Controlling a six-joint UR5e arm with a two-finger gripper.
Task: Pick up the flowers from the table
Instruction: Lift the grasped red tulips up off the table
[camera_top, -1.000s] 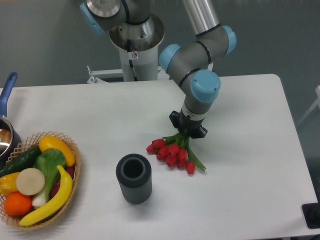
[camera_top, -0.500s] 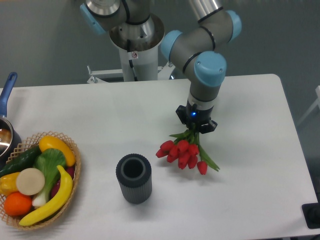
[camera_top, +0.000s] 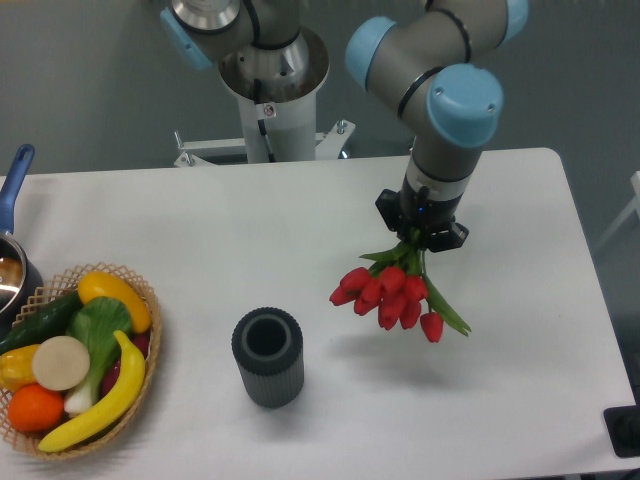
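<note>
One hand (camera_top: 421, 240) grips the flowers (camera_top: 393, 292) above the table (camera_top: 520, 330), apart from the cup (camera_top: 268, 356).

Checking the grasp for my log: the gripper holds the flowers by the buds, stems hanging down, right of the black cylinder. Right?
Not quite. The camera view shows the gripper shut on the stems of the flowers, with the red buds hanging below it. The rest holds: the bunch is to the right of the black cylinder.

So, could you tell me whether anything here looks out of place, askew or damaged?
Only one oddity: the flowers hang head-down from the gripper, buds drooping below the stems. The ribbed cup stands upright and the fruit basket looks tidy.
</note>
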